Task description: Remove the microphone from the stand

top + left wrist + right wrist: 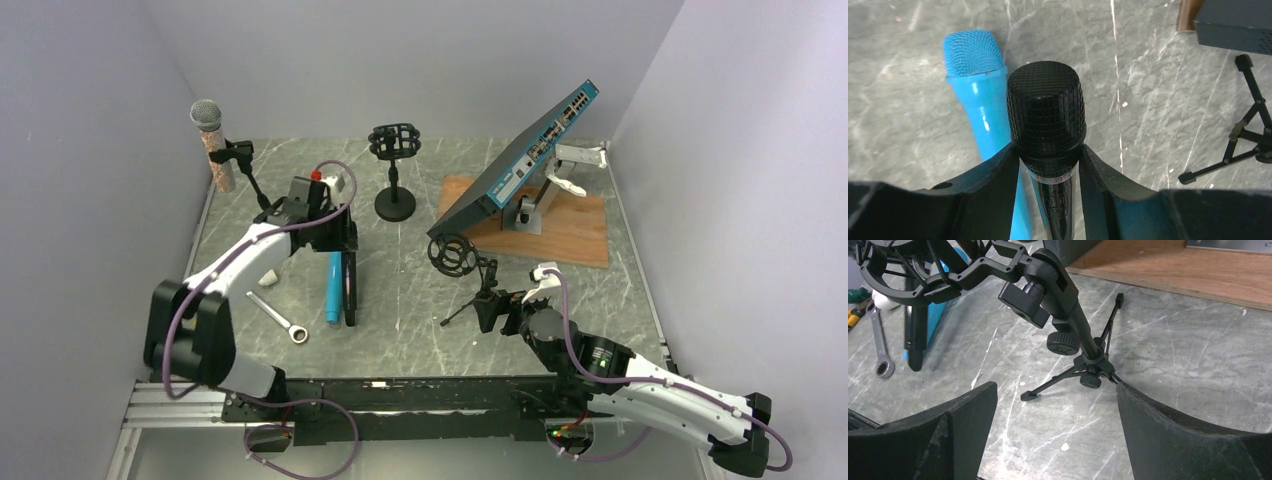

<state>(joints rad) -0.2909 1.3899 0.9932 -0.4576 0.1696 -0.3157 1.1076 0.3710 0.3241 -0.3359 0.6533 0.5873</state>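
My left gripper (338, 240) (1048, 150) is shut on a black microphone (1045, 105) (349, 292), gripping it just below its mesh head. The mic hangs low over the table beside a blue microphone (975, 75) (332, 290) that lies flat. The small black tripod stand (482, 292) (1083, 340) stands mid-table with its shock mount (453, 255) (913, 275) empty. My right gripper (505, 312) (1055, 395) is open and empty, its right finger well above the tripod's base.
A second empty shock-mount stand (394, 175) stands at the back. A silver-headed microphone (212, 140) sits in a clip stand at the back left. A wrench (280, 317) (880, 345) lies front left. A tilted network switch (520, 155) rests on a wooden board (560, 235).
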